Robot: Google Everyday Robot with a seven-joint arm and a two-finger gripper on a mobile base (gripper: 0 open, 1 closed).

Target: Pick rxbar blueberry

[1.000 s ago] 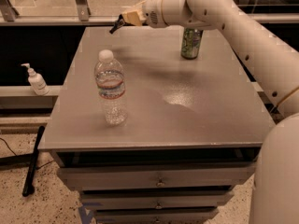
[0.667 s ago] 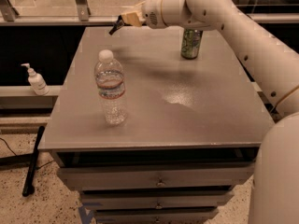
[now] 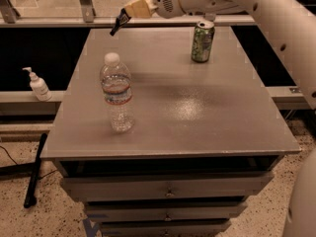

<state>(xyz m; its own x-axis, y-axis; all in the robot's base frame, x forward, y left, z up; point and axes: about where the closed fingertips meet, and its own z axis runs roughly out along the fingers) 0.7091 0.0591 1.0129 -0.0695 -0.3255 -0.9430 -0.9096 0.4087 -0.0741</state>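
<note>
Hand movement to log as change over the last second. Pump bottle [image 3: 37, 84] on the low ledge left of the desk [image 3: 207, 127]: same spot as before. Hand [image 3: 116, 26] above the desk's far left corner, clear of the surface, shifted by a few centimetres. Spread or pressed together: cannot tell. Dark sliver at its tip, too small to call as wrapper or as part of the hand itself. Water bottle [image 3: 117, 93] upright, front left of the desk, unmoved. Green can [image 3: 202, 42] upright near the far edge, right of the hand, unmoved. Arm [image 3: 276, 14] in from the right, over the far edge.

Snack bar: not found anywhere on the desk top. Possibly already up in the hand, possibly hidden; cannot tell which.

Judged meaning for the task: possibly fresh progress in this interval. Hand on the move, possibly with the bar lifted.

Heading and long axis of the bar: not readable, no entry. If the sliver is the bar, long axis down and to the left, away from the wrist. A guess only.
</note>
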